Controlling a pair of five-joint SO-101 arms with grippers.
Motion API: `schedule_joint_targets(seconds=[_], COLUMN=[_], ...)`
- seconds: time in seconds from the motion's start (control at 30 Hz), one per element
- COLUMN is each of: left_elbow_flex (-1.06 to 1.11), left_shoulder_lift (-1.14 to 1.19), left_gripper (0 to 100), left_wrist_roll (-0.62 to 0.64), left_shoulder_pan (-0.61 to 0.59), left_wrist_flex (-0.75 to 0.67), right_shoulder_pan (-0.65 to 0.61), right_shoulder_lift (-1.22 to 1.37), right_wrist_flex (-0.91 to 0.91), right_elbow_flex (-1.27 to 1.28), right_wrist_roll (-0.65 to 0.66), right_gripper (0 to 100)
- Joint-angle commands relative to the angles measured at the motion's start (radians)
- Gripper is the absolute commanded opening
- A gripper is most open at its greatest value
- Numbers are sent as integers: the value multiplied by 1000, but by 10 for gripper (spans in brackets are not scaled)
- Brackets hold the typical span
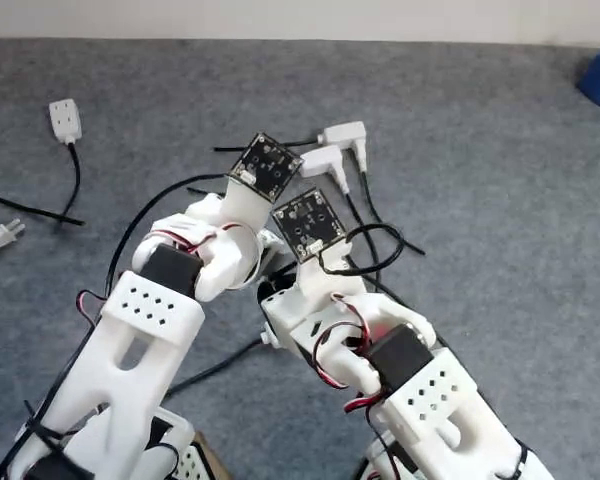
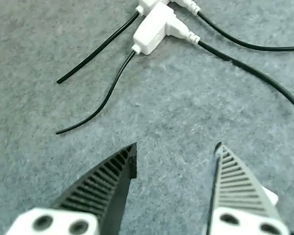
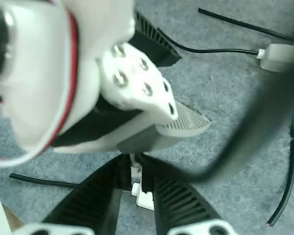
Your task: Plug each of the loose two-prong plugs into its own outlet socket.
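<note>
2 white sockets [image 2: 149, 36] lie near L jaws, which are apart; R jaws clamped on white plug [image 3: 144, 197].

Plug [image 3: 143, 197] gripped (mostly hidden), second plug [image 1: 2, 237] loose

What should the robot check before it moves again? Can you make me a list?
1. Left claw open and empty: ok.
2. Right claw shut on a small white piece: ok; whether that piece is a plug: cannot tell.
3. Room between the two claws: not ok, they crowd together.
4. Black cord looping close over the right arm: not ok, it might snag.
5. Loose two-prong plug on the carpet off to the side, not plugged in: not ok.
</note>
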Motion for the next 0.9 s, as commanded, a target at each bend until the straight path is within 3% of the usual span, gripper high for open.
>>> schedule_joint_targets(seconds=[0.0, 0.17, 0.43, 0.67, 0.87], left_elbow_flex=[-84, -68, 64, 283, 289], left_shoulder_lift=[-8, -1, -1, -1, -1], left_gripper=[264, 261, 260, 260, 260], left_wrist_roll=[11, 6, 6, 9, 9], left_shoulder_pan=[33, -77, -478, -524, -541], left_wrist_flex=[66, 63, -101, -307, -334], right_shoulder_pan=[45, 117, 226, 240, 173], right_shoulder_lift=[1, -5, -2, 2, 5], right_wrist_flex=[-38, -33, 70, 148, 136], right_elbow_flex=[21, 27, -7, -45, -33], right_wrist_roll=[11, 11, -37, -66, -66], right_gripper=[6, 6, 6, 6, 6])
